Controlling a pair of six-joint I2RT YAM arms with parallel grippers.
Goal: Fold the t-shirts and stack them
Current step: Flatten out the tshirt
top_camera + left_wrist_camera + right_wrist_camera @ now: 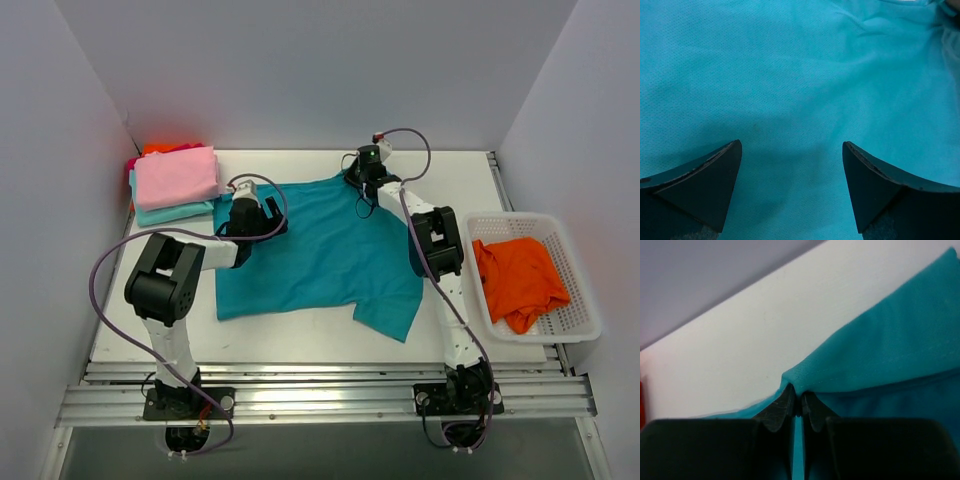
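White worktop (300, 338) between pale walls (300, 70), deep teal t-shirt (320, 260) spread at its middle. The right end effector (797, 402) pinches the shirt's far edge, likely to start a fold; the left end effector (791, 145) hangs wide open over the cloth, empty, probably for the matching corner

I see open table (300, 335) along the near edge, in front of the teal shirt (310, 250). There is also a bare strip at the back between the folded stack (175, 180) and the right gripper (362, 186). The stack blocks the far left corner by the wall (60, 200). The basket (512, 217) fills the right edge. My right arm (435, 245) stretches between basket and shirt, leaving a narrow lane. The left arm (165, 275) crowds the shirt's left side.
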